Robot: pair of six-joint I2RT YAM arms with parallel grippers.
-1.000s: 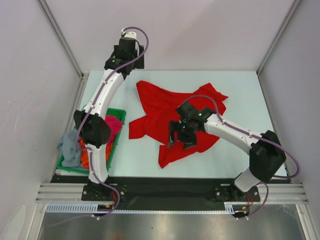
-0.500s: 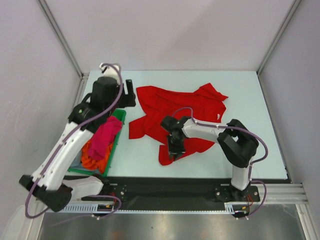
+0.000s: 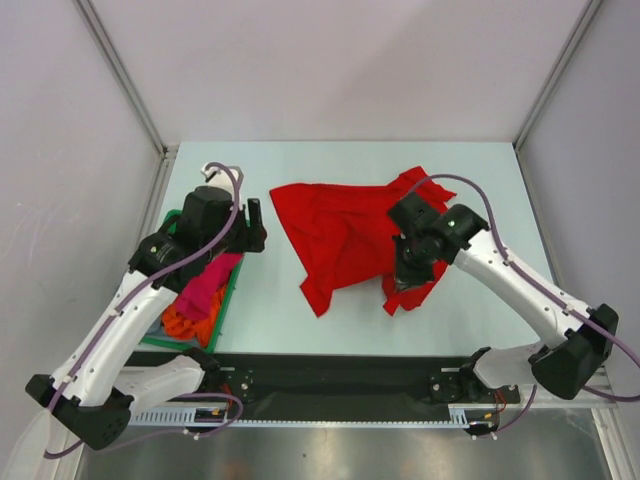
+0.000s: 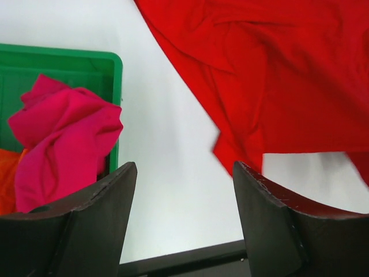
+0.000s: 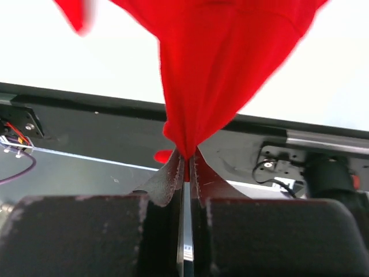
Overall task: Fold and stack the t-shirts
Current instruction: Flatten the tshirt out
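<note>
A bright red t-shirt (image 3: 340, 225) lies crumpled on the middle of the table, and its near-right part is pulled up. My right gripper (image 3: 405, 272) is shut on a pinched fold of that red t-shirt (image 5: 213, 57), which hangs from the right gripper (image 5: 187, 158). My left gripper (image 3: 255, 225) hovers open over bare table between the tray and the shirt. The left gripper (image 4: 184, 190) has nothing between its fingers. The red t-shirt (image 4: 277, 75) lies ahead and to its right. A magenta-pink t-shirt (image 3: 205, 283) and an orange one (image 3: 183, 322) lie in the tray.
The green tray (image 3: 232, 290) stands at the table's left edge, partly under my left arm. Its rim (image 4: 63, 56) and the magenta-pink t-shirt (image 4: 63, 138) show in the left wrist view. Aluminium frame posts stand at the table's corners. A black rail runs along the near edge.
My right gripper has shut on the red t-shirt and drawn its near part up and to the right. My left arm has swung back from the far edge to beside the tray.
</note>
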